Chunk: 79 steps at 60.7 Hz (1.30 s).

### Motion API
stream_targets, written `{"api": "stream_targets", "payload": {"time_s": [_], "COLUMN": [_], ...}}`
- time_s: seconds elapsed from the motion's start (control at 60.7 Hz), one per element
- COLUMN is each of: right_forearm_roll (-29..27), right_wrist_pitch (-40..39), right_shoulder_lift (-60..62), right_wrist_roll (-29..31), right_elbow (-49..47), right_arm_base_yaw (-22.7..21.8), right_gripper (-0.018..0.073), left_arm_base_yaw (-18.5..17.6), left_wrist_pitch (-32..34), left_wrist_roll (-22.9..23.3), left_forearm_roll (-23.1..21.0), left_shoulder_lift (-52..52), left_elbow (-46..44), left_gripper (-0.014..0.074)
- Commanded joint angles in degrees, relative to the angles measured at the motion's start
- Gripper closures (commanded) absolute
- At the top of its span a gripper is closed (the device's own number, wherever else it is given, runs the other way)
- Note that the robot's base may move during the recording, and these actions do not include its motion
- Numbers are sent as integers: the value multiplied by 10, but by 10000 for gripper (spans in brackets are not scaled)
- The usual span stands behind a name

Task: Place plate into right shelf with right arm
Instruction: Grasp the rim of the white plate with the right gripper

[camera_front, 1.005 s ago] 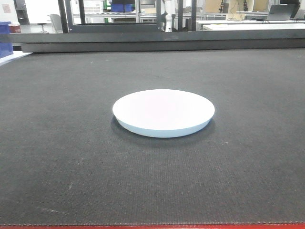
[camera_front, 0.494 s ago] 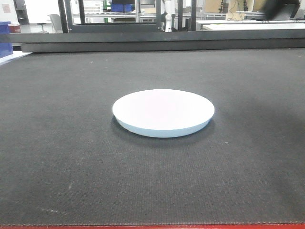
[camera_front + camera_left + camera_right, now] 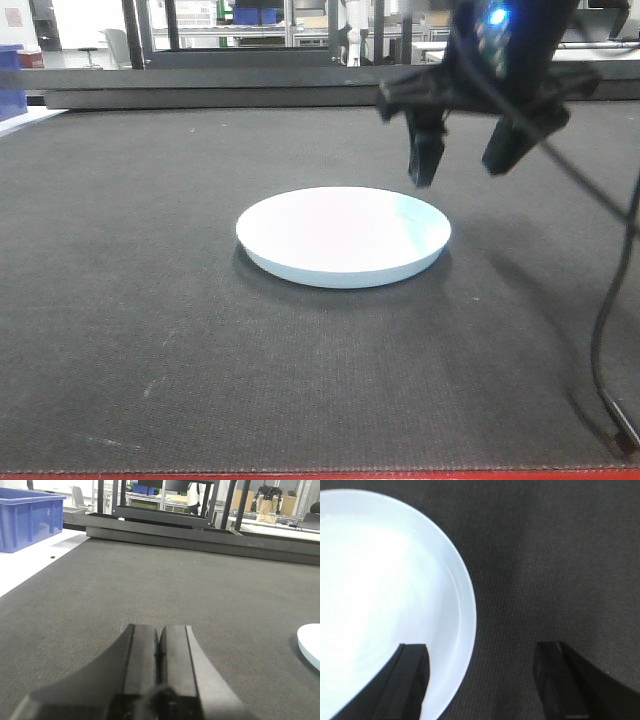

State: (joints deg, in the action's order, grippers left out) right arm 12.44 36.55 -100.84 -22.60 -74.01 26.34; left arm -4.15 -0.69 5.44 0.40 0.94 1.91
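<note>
The white plate (image 3: 343, 236) lies flat on the dark mat, in the middle of the front view. My right gripper (image 3: 462, 165) hangs open above the plate's right rim, one finger over the plate and the other outside it. From the right wrist view the plate (image 3: 380, 595) fills the left side, and the gripper (image 3: 482, 652) straddles its rim with nothing held. My left gripper (image 3: 160, 635) is shut and empty, held level well above the mat, with the plate's edge (image 3: 310, 645) far to its right. The right shelf is out of view.
A dark mat (image 3: 150, 320) covers the table, with a red edge along the front. A blue bin (image 3: 27, 520) stands on a white surface at the far left. Dark rails (image 3: 250, 90) run across the back. The right arm's cable (image 3: 610, 330) hangs down on the right.
The right arm has come into the front view from the upper right and dropped to just above the plate's right rim. The plate has not moved.
</note>
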Motion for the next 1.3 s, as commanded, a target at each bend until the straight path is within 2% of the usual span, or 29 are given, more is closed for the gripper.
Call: {"api": "stream_targets", "payload": {"time_s": [0.0, 0.363, 0.758, 0.873, 1.104, 1.285], "right_forearm_roll": [23, 34, 36, 36, 36, 36], "right_wrist_pitch": [-39, -90, -94, -93, -90, -87], "right_shoulder_lift": [10, -35, -45, -45, -33, 33], "right_wrist_roll": [-3, -3, -3, -3, -3, -3], "right_elbow": [-21, -21, -21, -21, -21, -21], "right_arm_base_yaw": [0, 0, 0, 0, 0, 0], "right_gripper": [33, 55, 384, 519, 505, 505], "left_arm_base_yaw": [1, 1, 1, 1, 1, 1], "left_wrist_pitch": [53, 53, 53, 53, 53, 53], "left_wrist_roll": [3, 3, 3, 3, 3, 3], "left_forearm_roll": [0, 0, 0, 0, 0, 0], "left_shoulder_lift": [7, 7, 7, 7, 7, 7], "left_elbow": [3, 3, 3, 3, 3, 3], "left_gripper": [643, 643, 643, 643, 643, 643]}}
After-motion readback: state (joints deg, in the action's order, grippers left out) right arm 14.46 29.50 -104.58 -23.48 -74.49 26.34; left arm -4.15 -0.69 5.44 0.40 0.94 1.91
